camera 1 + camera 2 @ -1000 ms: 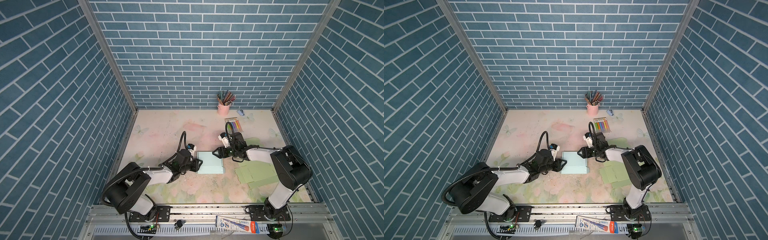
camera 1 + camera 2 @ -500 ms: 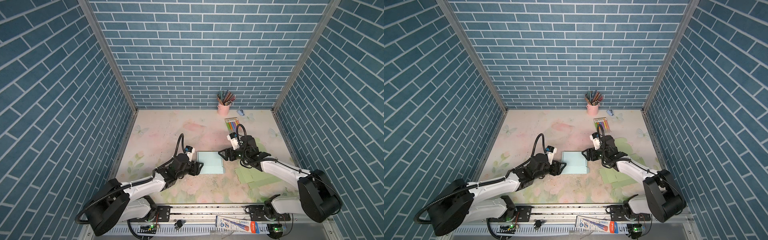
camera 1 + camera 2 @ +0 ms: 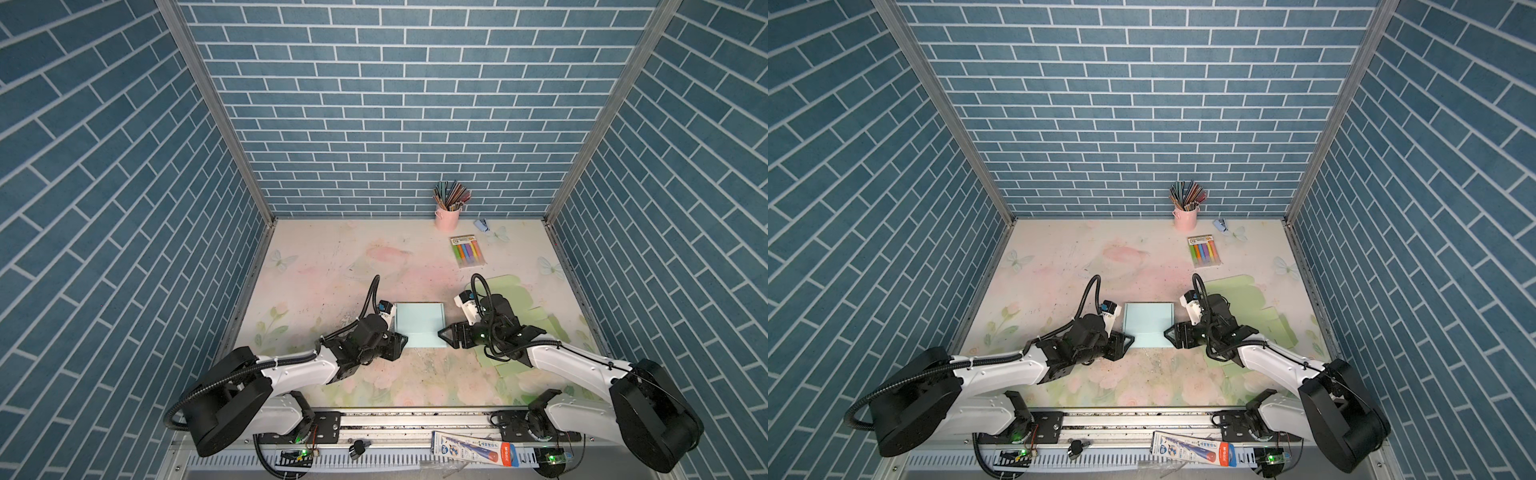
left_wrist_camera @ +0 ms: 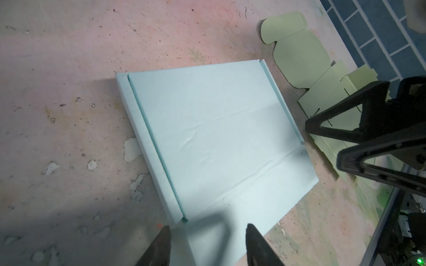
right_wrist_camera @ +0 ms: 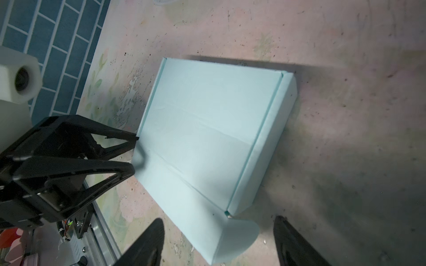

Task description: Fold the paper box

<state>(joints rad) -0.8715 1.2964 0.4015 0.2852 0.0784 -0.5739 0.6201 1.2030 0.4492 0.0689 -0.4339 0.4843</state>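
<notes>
Now, parted fingers point(image 5: 147, 244) at paper box point(image 5: 207, 138)

Even overhead light, dim shadowed wrist views

No legible text is recorded: printing on the packet point(image 3: 473, 449) lying on the front rail point(image 3: 415, 426) and on the marker pack point(image 3: 468, 252) is too small to read.

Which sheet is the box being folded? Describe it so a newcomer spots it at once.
On the floral table inside the blue brick walls, look toward the front, between the left tool and the right tool. The paper box lies there: a pale blue rectangle with a narrow folded strip along each side. The flat sheets to its right are green.
</notes>
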